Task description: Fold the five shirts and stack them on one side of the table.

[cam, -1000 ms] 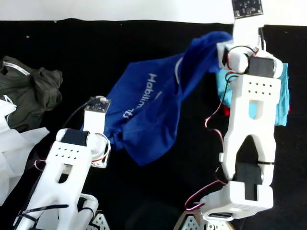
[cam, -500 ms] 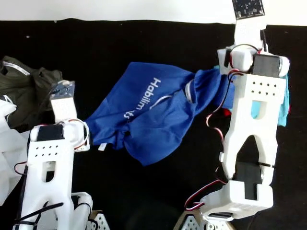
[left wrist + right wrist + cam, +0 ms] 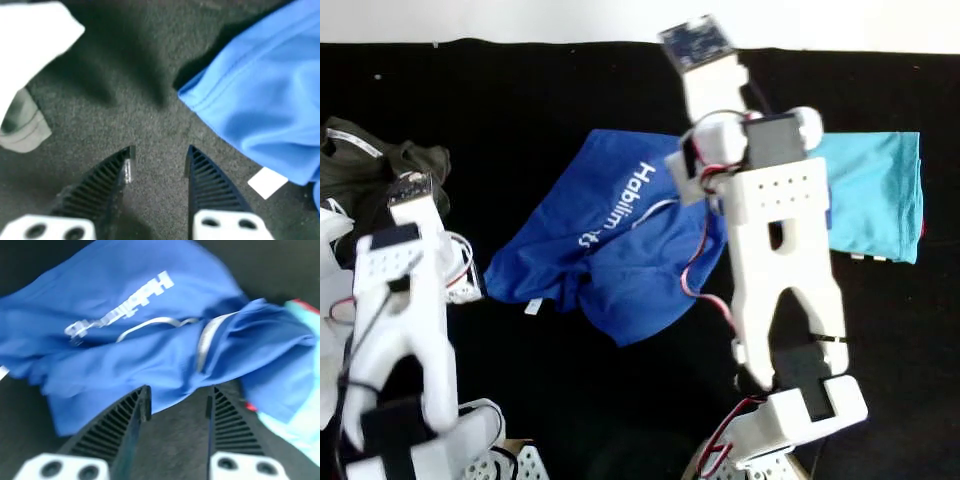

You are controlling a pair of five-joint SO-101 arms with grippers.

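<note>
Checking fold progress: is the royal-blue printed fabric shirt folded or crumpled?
Crumpled, not folded. The royal-blue printed fabric shirt lies bunched in loose, uneven wrinkles on the black table, its collar and lettering showing.

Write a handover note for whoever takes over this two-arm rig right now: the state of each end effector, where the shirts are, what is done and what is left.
Left end effector: open, holding nothing, over bare mat between the white shirt and the blue shirt.
Right end effector: open, holding nothing, at the blue shirt's edge.
Blue shirt: crumpled mid-table. Olive shirt: crumpled at the far left.
Done: the turquoise shirt lies folded on the right, with a red edge showing beside it.
Left: fold the blue, olive and white shirts, then stack them.
</note>
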